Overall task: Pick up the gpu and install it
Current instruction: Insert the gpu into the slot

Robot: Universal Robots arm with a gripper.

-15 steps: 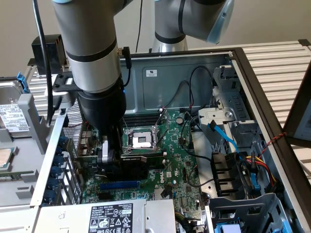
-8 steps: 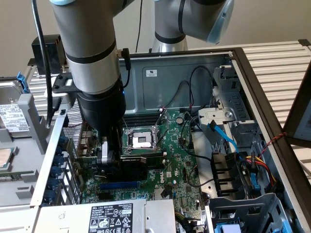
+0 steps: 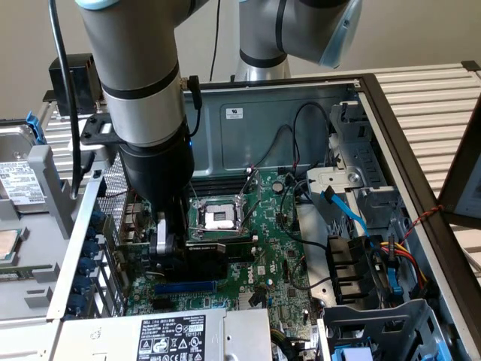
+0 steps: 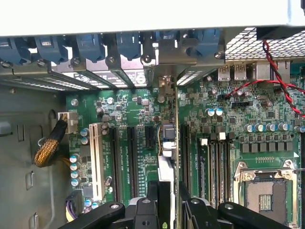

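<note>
The gpu (image 3: 210, 259) stands on edge on the green motherboard (image 3: 278, 248) of the open computer case, just in front of the CPU socket (image 3: 218, 218). My gripper (image 3: 169, 252) comes down from above and is shut on the card's end nearest the case's rear wall. In the wrist view the gpu (image 4: 167, 143) shows edge-on between my black fingers (image 4: 152, 202). It lies in line with an expansion slot, and its metal bracket (image 4: 164, 81) reaches the rear slot openings. I cannot tell whether its edge connector sits fully in the slot.
A grey power supply (image 3: 173, 335) with a black label lies at the front. Blue retention clips (image 4: 90, 45) line the rear slots. A red-and-black wire (image 4: 276, 71) crosses the board. The drive cage with cables (image 3: 368, 256) fills the exterior view's right. A white slot (image 4: 96, 157) and a braided cable (image 4: 50, 148) lie beside the card.
</note>
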